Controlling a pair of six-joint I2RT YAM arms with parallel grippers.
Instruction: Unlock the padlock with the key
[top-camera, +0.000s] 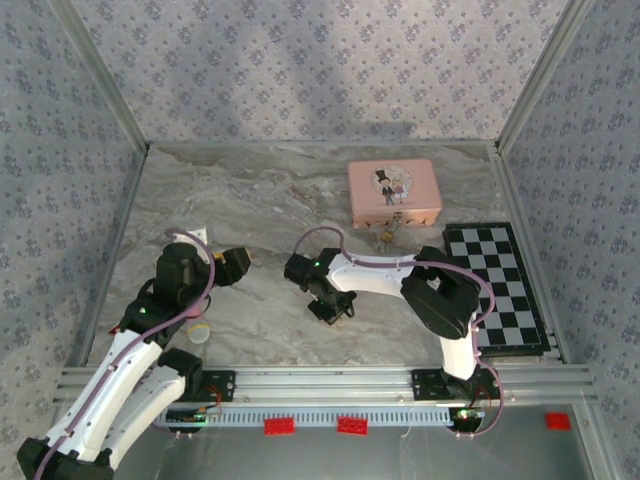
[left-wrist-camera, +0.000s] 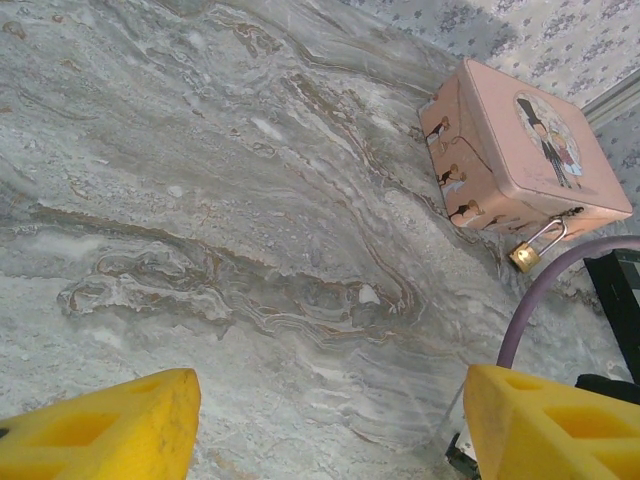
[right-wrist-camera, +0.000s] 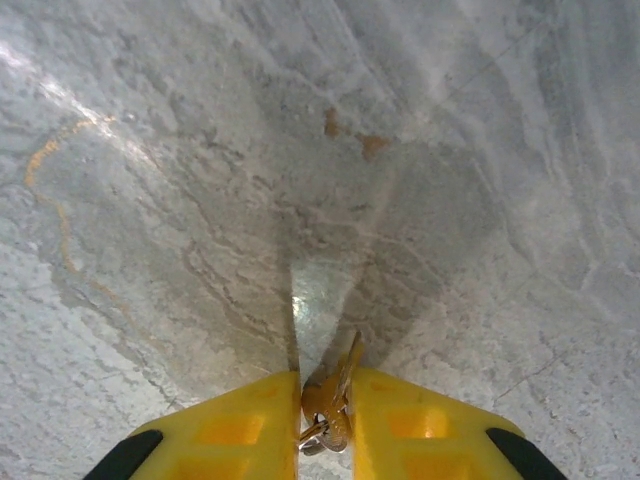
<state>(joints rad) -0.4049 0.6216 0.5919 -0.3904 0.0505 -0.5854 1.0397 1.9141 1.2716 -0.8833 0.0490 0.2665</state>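
Left arm: rises from its base at the near left. The elbow is bent and the forearm turns toward table centre. Left gripper (top-camera: 238, 262) hangs above the table (top-camera: 260, 200), its yellow fingers (left-wrist-camera: 100, 428) set wide apart with only bare marble between them.

Right arm: rises from its base at the near right and folds at the elbow beside the board (top-camera: 497, 285). The forearm runs left across the table. Right gripper (top-camera: 332, 308) points down at the surface near centre, its jaws narrow and slightly open around the key (right-wrist-camera: 333, 390). The key's blade points past the fingertips toward the marble. Whether the tip touches the surface cannot be told.

Padlock (left-wrist-camera: 526, 256): lies on the table at the near face of the tin (top-camera: 395, 192), its shackle reaching up to the tin's front edge. It is well apart from both grippers, beyond the right forearm.

Edges and room: the tin stands toward the far right, close to the back wall. The board lies along the right rail. A small pale disc (top-camera: 199, 332) sits just beside the left arm. Open marble lies between the two grippers and across the far left.
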